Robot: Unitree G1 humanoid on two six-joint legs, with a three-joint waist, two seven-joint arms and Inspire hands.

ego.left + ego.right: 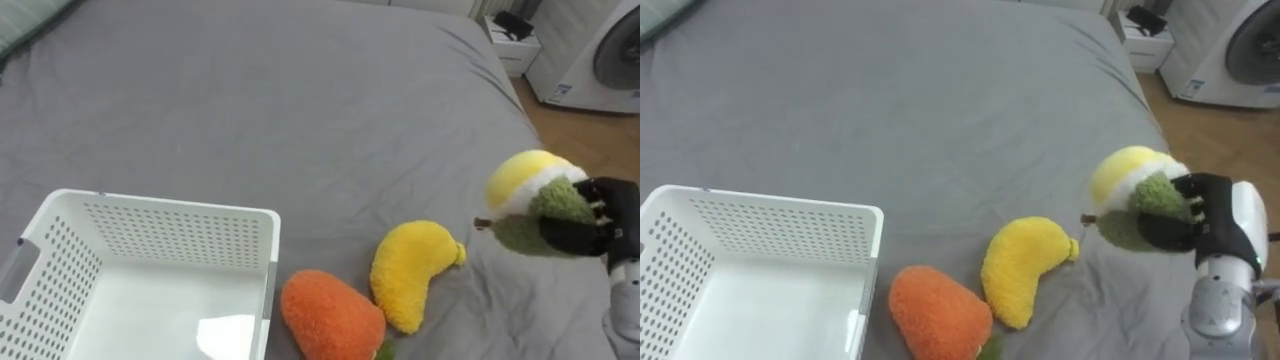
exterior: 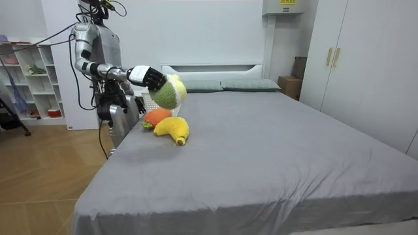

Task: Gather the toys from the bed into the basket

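Note:
My right hand [image 1: 590, 228] [image 1: 1200, 222] [image 2: 149, 76] is shut on a yellow, white and green plush fruit [image 1: 530, 196] [image 1: 1132, 195] [image 2: 169, 92], holding it above the grey bed [image 1: 300, 120] near its right edge. A yellow plush banana [image 1: 410, 270] [image 1: 1020, 265] [image 2: 174, 128] lies on the bed just left of the held toy. An orange plush carrot [image 1: 330, 315] [image 1: 938, 315] [image 2: 155, 117] lies beside the banana, close to the basket. A white perforated basket [image 1: 170, 235] [image 1: 780, 228] stands on the bed at the lower left, empty inside.
In the room view I stand at the bed's side near its head, by white shelves [image 2: 29, 78]. Pillows [image 2: 241, 84] lie at the headboard. A white appliance [image 1: 600, 55] and a small stand [image 1: 512, 40] sit on the wooden floor beyond the bed's right edge.

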